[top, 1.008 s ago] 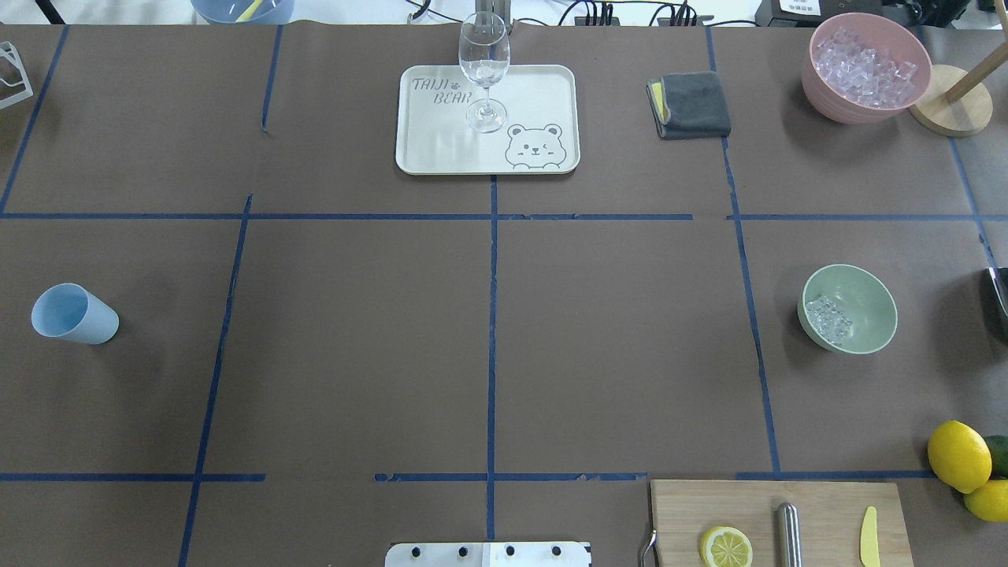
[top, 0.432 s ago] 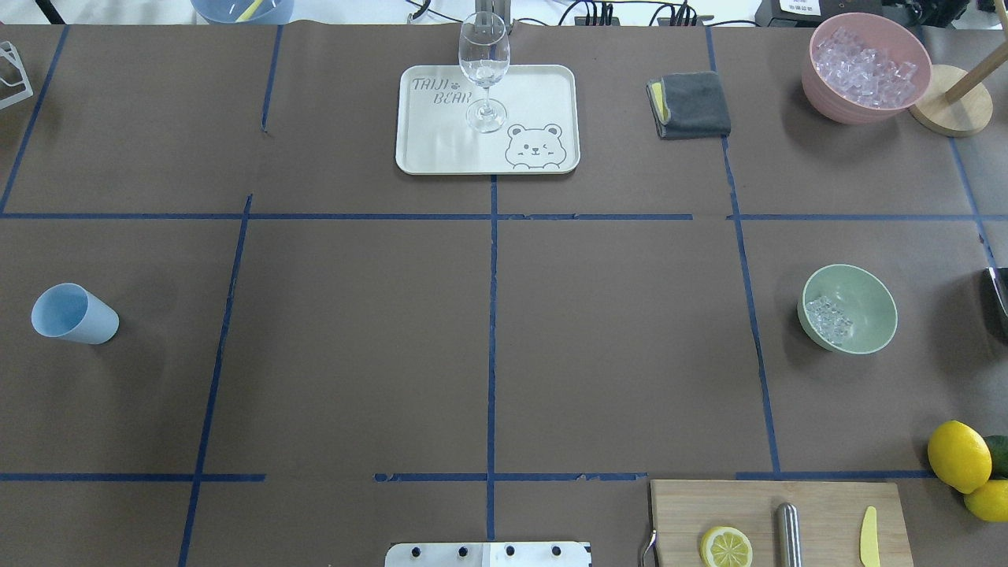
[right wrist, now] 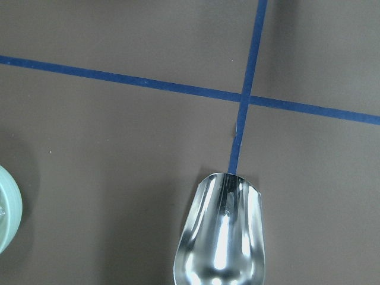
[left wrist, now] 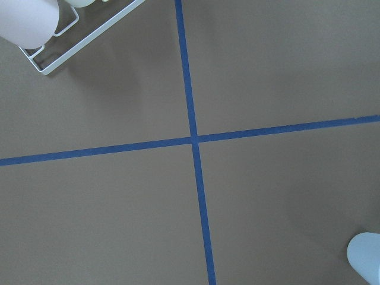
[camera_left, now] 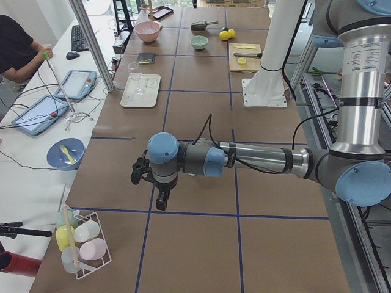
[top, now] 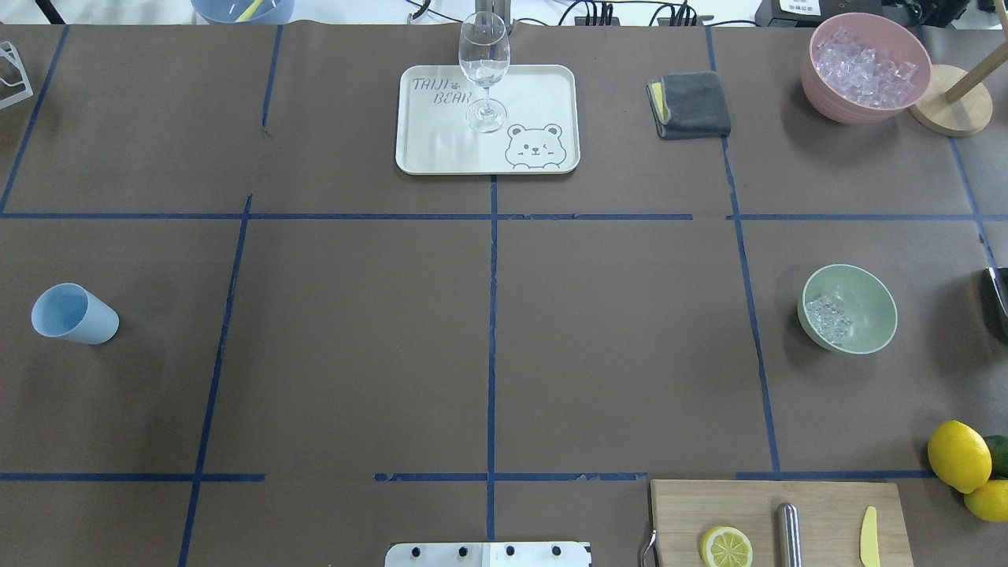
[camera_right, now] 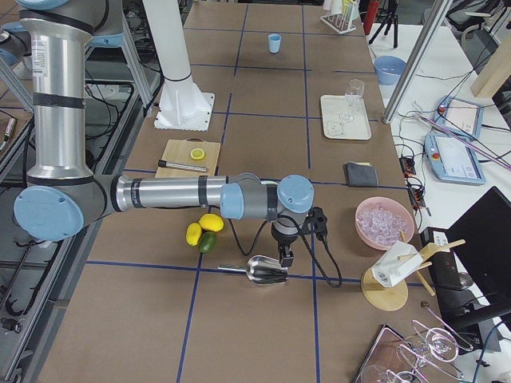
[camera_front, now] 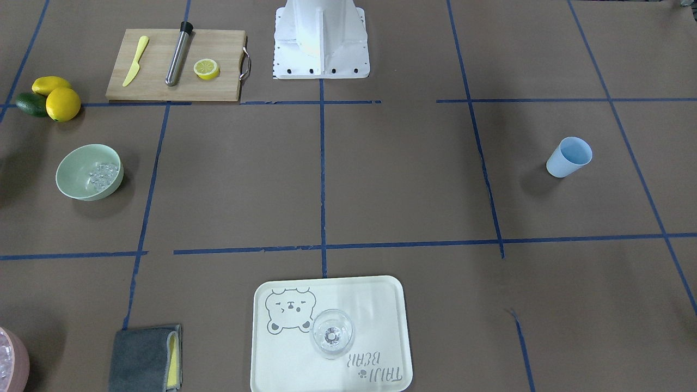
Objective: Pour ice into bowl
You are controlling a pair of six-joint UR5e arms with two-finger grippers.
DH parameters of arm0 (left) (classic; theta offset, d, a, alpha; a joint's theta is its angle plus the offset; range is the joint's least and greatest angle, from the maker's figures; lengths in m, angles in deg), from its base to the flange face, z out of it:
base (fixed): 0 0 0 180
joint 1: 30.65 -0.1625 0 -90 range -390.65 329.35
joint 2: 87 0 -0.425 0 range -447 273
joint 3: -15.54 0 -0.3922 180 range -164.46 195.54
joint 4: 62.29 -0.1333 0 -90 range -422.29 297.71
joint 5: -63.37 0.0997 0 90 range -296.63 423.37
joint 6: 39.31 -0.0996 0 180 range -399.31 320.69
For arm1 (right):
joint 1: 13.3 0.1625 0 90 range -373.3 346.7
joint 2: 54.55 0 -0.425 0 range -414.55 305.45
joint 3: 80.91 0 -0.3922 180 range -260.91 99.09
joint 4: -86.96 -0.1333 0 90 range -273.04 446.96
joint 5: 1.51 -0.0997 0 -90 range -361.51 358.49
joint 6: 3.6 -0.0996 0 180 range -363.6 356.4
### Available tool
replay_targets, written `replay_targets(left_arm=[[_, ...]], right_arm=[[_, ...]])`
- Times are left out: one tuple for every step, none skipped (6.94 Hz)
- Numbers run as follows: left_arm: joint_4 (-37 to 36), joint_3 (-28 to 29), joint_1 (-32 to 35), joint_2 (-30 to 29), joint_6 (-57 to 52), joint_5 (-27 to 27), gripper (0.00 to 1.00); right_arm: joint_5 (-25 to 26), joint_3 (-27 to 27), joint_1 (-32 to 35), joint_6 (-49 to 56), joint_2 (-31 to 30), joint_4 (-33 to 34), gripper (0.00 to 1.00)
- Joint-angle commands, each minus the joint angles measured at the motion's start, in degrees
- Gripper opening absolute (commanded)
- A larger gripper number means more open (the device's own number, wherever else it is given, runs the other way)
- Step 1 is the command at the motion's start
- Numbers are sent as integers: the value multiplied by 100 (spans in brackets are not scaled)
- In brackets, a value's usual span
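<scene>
Left gripper (camera_left: 161, 199) and right gripper (camera_right: 285, 257) reach me only through the side cameras, small and dark at the ends of their arms, so I cannot tell whether either one is spread or closed. Both arms lie outside the overhead and front-facing frames. The right gripper hangs high above a shiny metal scoop (right wrist: 219, 237) lying on the brown paper, its hollow mouth facing up and its handle cut off at the bottom of the right wrist view; overhead, only a sliver of it shows at the right edge. The left gripper points down over bare paper and crossed blue tape, near a white wire rack (camera_left: 82, 244) of pastel cups. The bowl (top: 870, 303), matte mint green and round, sits upright on the robot's right, and the ice (top: 828, 319), a small glassy heap, lies inside against its left wall. Far behind it stands a pink bowl (top: 827, 98) piled with more clear cubes, beside a folded grey cloth (top: 693, 104). A wine glass (top: 483, 67) stands on a cream bear tray (top: 543, 94). The blue cup (top: 73, 313) stands well apart on the left. A wooden cutting board (top: 819, 512), partly cropped, carries a lemon half (top: 725, 546), a steel cylinder (top: 787, 531) and a yellow knife (top: 869, 537), with whole lemons (top: 958, 455) nearby.
</scene>
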State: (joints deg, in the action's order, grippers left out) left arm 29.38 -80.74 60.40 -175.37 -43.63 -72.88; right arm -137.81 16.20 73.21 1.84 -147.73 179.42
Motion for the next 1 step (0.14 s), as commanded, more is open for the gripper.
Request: replay_targets(left_arm=[[-9,101,1,-40,-25,-32,100]], right_arm=[[-124,1,-3,9,2,0,100]])
